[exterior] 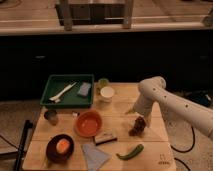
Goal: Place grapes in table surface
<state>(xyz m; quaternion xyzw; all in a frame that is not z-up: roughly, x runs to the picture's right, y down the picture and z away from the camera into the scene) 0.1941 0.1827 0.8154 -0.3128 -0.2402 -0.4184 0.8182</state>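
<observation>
One bunch of grapes [137, 128] sits on the table surface [116, 114], right of the one orange bowl [89, 123] and above the one curved green vegetable [130, 151]. The one gripper [138, 119] hangs directly over the bunch, touching or nearly so, and it is open, not grasping the grapes. Also counted: one green tray [67, 102], two small cups [106, 93] beside it, one dark bowl [60, 148] and one blue cloth [95, 155].

backdrop: dark panel [75, 55] | floor [15, 117]: pale, speckled | above: grey metal frame [95, 12] on ledge [30, 28] | light: dim
</observation>
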